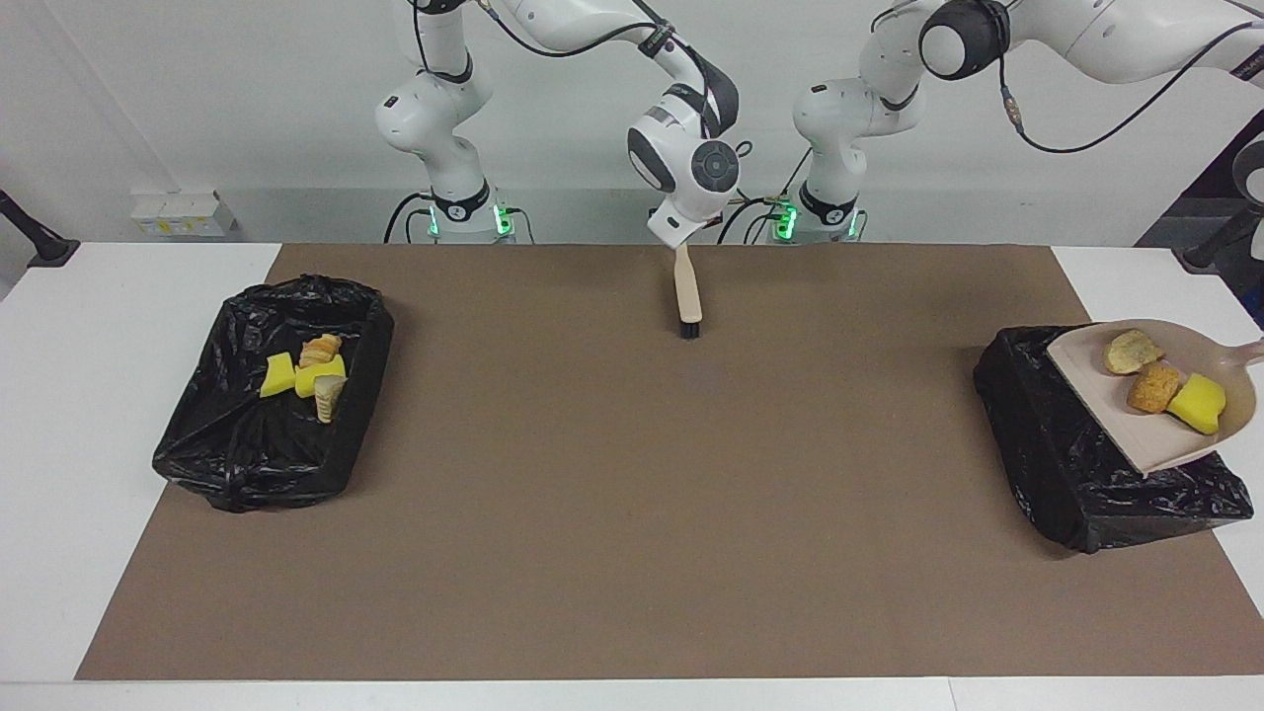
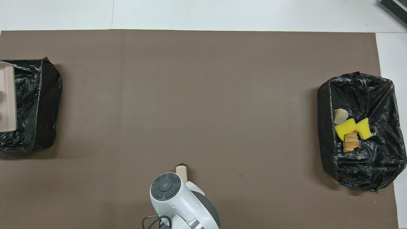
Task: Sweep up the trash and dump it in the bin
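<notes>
The beige dustpan [image 1: 1136, 425] hangs tilted over the black-lined bin [image 1: 1076, 474] at the left arm's end of the table. Three pieces of trash lie in it: a pale lump [image 1: 1132, 351], an orange-brown lump [image 1: 1152, 387] and a yellow sponge [image 1: 1197, 403]. Its handle [image 1: 1249, 352] runs out of the picture, and my left gripper is out of view there. In the overhead view only the pan's edge [image 2: 8, 95] shows over that bin [image 2: 38, 105]. My right gripper [image 1: 679, 245] is shut on the beige-handled brush [image 1: 687, 291], which hangs bristles down over the mat's edge nearest the robots.
A second black-lined bin [image 1: 247, 444] [image 2: 365, 165] stands at the right arm's end. It holds yellow sponge chunks [image 2: 345, 128], a pale lump [image 2: 340, 116] and an orange striped piece [image 2: 350, 141]. The brown mat [image 1: 632, 494] covers the table's middle.
</notes>
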